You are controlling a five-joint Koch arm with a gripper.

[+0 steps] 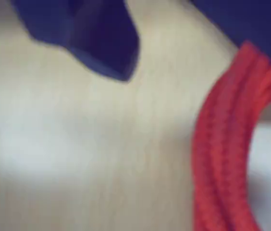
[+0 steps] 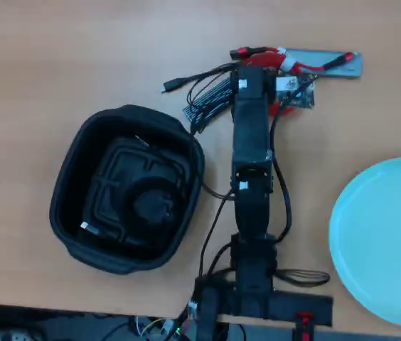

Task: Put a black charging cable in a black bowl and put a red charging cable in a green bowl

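The arm [image 2: 252, 177] extends from its base at the bottom edge of the overhead view toward the top, across the wooden table [image 2: 58, 64]. Landmark: the black bowl [image 2: 69, 177], left of the arm in the overhead view.

- The black charging cable [image 2: 147, 202] lies coiled on the floor of the black bowl.
- The red charging cable [image 2: 293, 65] lies on the table, up and to the right of the black bowl, at the arm's far end, partly hidden under the gripper.
- The green bowl [image 2: 385, 241] sits well to the right of the black bowl, at the picture edge, holding nothing.
- The gripper [image 2: 257, 74]: 1 dark blurred jaw shows in the wrist view, beside the red strands [image 1: 222, 159]. Open or closed cannot be told
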